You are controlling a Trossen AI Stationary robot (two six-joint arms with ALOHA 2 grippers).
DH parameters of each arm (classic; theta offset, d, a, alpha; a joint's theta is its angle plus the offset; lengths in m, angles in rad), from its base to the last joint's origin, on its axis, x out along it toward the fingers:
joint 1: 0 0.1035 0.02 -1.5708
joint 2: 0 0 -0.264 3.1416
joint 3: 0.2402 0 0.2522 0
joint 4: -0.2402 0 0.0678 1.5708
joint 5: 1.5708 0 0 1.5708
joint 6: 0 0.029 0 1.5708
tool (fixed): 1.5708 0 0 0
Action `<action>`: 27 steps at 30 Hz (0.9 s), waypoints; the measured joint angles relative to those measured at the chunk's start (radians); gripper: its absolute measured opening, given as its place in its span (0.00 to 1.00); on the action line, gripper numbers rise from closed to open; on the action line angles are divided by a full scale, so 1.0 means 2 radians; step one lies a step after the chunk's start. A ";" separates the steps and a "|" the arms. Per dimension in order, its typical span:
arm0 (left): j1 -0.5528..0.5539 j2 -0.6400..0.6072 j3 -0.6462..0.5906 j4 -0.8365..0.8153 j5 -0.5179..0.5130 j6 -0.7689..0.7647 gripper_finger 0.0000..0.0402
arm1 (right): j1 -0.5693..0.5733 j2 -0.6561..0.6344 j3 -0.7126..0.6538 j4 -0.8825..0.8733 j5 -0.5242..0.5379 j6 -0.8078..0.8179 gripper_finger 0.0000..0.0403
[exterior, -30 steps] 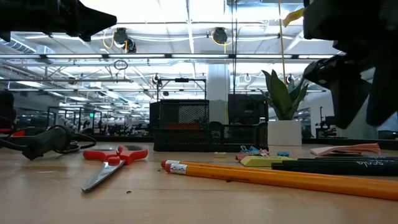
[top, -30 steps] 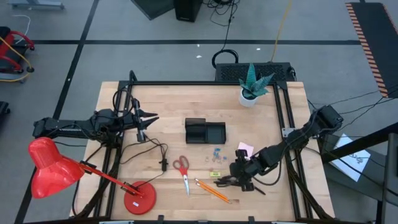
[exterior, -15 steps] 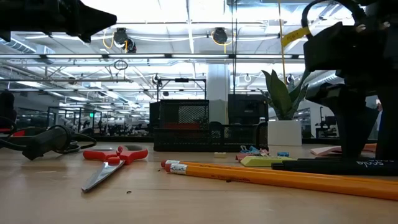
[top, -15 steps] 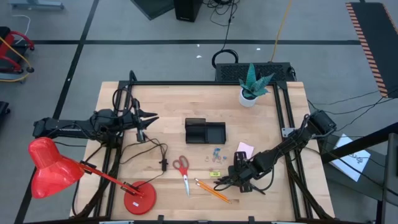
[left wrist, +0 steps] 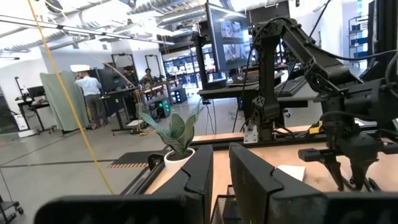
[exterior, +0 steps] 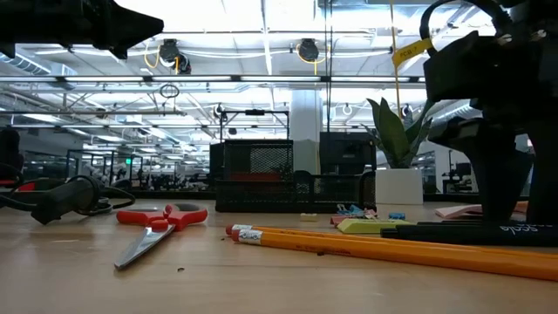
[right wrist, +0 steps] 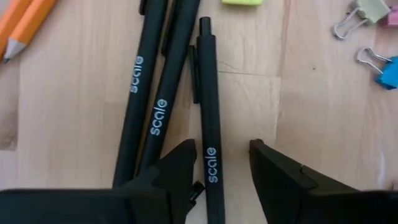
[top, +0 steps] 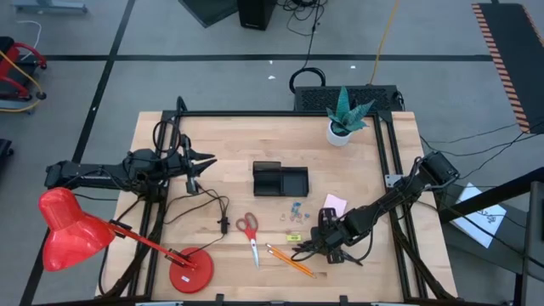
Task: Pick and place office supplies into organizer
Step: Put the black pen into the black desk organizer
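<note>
Straddling one black pen [right wrist: 209, 118] on the wooden table [top: 238, 149], right gripper [right wrist: 222, 163] gapes, unclosed

the word "scale" stands in pale lettering along the barrel of each of three black pens [right wrist: 211, 124] lying side by side on the wooden table [right wrist: 62, 112], seen from the right wrist. in the low view the nearest pen [exterior: 471, 232] carries pale lettering too, probably the same word, though it is too dim to read with certainty.
</note>
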 joint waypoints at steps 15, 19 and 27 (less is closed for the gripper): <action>0.000 0.000 0.000 0.000 0.000 -0.001 0.16 | 0.000 0.000 -0.001 0.014 -0.002 -0.001 0.07; 0.000 0.000 0.000 0.000 0.001 -0.001 0.16 | -0.002 -0.016 -0.002 0.023 0.006 0.010 0.09; 0.000 0.000 0.000 -0.001 0.001 -0.001 0.16 | -0.005 -0.070 -0.003 0.052 0.076 -0.014 0.05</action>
